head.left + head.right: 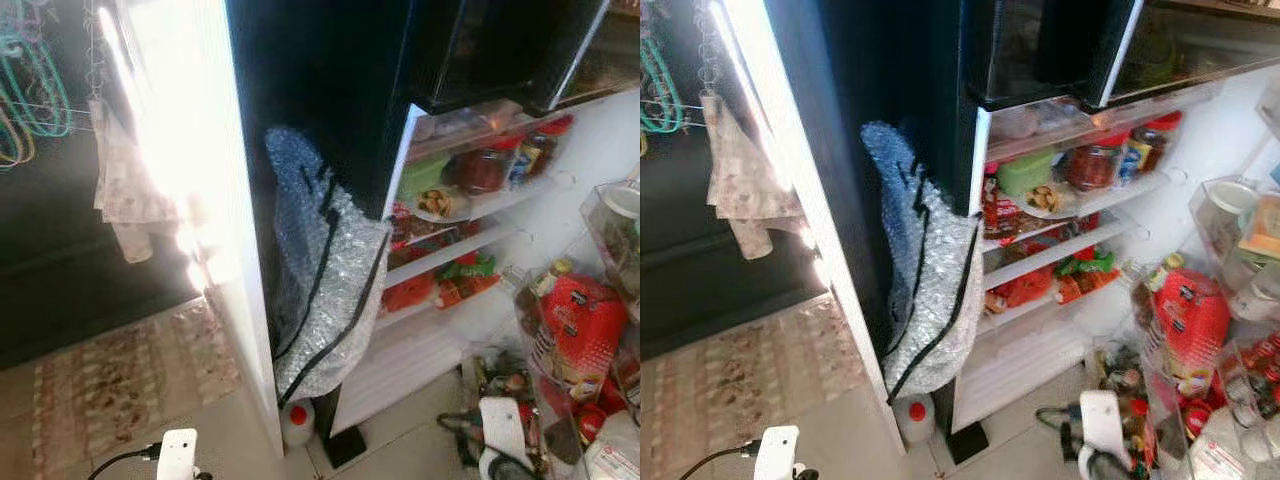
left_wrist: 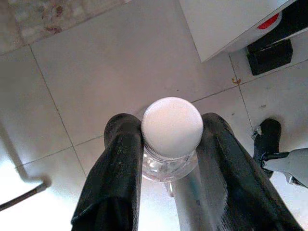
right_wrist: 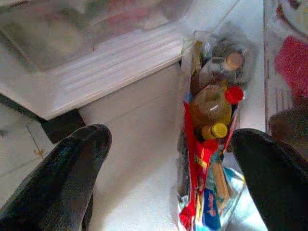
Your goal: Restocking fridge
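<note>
The fridge stands open, its shelves crowded with jars and packets, a silver insulated bag hanging at its left edge. Low on the open door sits a clear bin of bottles. The right tool hangs above it, fingers spread wide. The left tool pinches a clear bottle by the neck, its long axis running along the fingers, white cap toward the wrist camera.
</note>
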You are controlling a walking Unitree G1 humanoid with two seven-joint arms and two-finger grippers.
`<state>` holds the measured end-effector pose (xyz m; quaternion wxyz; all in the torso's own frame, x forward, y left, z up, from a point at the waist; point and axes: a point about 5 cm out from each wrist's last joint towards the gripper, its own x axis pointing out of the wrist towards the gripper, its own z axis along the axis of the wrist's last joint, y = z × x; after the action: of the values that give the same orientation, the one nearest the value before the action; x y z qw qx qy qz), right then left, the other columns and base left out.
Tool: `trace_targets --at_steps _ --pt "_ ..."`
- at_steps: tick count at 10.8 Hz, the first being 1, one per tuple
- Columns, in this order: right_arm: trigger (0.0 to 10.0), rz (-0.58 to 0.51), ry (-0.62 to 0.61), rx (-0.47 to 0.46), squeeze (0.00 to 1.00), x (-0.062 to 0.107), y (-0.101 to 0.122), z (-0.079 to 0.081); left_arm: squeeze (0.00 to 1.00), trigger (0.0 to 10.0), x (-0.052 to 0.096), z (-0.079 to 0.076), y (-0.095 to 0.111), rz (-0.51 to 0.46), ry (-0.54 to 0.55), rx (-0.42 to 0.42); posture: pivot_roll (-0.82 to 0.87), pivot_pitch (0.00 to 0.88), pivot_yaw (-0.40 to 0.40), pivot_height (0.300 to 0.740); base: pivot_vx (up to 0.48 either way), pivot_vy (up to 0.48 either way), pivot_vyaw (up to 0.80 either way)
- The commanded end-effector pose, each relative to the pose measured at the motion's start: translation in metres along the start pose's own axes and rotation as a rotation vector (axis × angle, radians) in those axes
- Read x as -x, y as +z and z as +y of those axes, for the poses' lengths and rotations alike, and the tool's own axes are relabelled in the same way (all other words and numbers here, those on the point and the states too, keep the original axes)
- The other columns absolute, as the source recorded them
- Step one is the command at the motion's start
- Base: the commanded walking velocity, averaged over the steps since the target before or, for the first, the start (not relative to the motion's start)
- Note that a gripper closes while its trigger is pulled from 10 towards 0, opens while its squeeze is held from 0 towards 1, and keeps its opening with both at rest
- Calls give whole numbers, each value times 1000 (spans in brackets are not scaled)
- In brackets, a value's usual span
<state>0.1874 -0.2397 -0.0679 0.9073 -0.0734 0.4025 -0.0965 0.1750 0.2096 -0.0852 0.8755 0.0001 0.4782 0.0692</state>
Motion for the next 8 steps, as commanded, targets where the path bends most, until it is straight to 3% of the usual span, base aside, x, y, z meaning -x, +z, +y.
trace_targets --at_steps 1,2,3,8 --pt "10000 -18 -30 -3 0 1 -1 -4 0 10000 1 2 -9 36 10 21 -75 15 -30 740 0 0 0" --pt "10000 -66 -86 8 0 2 3 -9 0 10000 2 3 -12 43 11 17 -78 19 -22 740 0 0 0" --pt "10000 -231 -243 -17 0 3 30 -29 0 10000 3 6 -17 53 21 18 -83 24 -11 740 0 0 0" --pt "10000 -425 -486 -48 0 22 34 -64 0 10000 5 14 -26 71 31 -6 -96 51 13 740 0 0 0"
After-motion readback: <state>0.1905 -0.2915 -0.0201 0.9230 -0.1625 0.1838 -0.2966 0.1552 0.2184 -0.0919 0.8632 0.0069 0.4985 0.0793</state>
